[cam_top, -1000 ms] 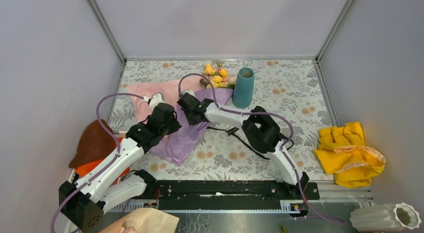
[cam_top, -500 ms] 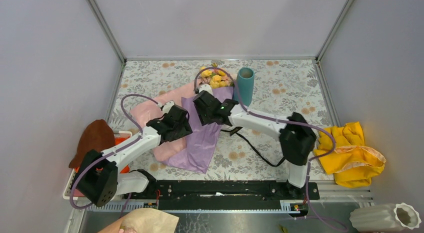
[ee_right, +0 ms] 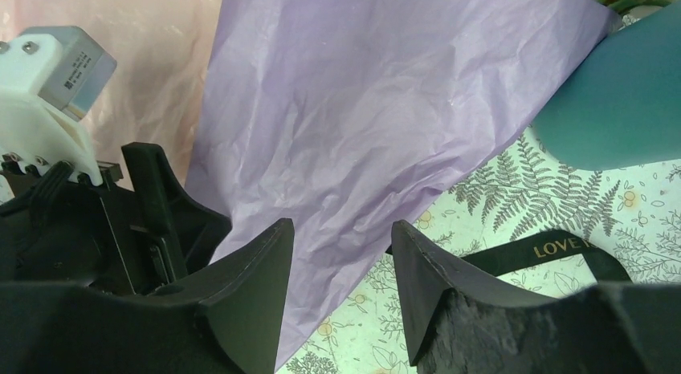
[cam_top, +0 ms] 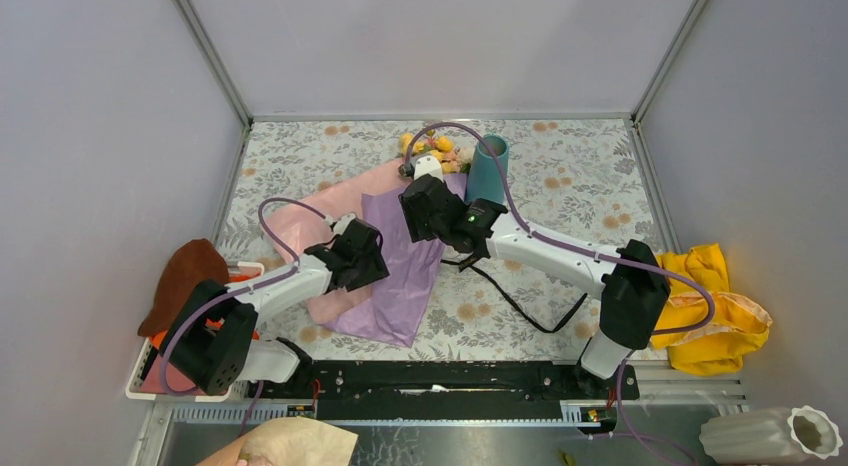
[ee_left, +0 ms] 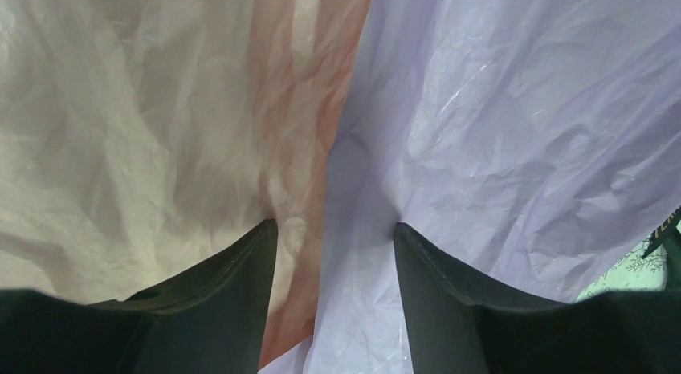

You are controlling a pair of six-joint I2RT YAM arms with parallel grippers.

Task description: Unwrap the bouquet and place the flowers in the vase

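The bouquet is undone. Its lilac paper (cam_top: 400, 276) lies spread flat on the table, with the pink sheet (cam_top: 305, 201) beside it. The flowers (cam_top: 432, 146) lie at the paper's far end, against the teal vase (cam_top: 487, 171); their stems are hidden under the lilac paper. My left gripper (ee_left: 335, 225) is open, with one finger over pink paper (ee_left: 161, 109) and the other over lilac (ee_left: 522, 109), gripping nothing. My right gripper (ee_right: 341, 224) is open above the lilac sheet's edge (ee_right: 377, 109), with the vase (ee_right: 618, 109) to one side.
A black ribbon (cam_top: 505, 291) trails over the floral tablecloth right of the paper. A yellow cloth (cam_top: 700, 306) lies at the right edge. A white ribbed vase (cam_top: 770, 436) lies at the near right. Brown and orange items (cam_top: 185, 281) sit at the left, by the wall.
Both grippers went from shut to open and let go of the paper. The left moved right and nearer. The right moved toward the flowers and vase. The lilac sheet settled flatter.
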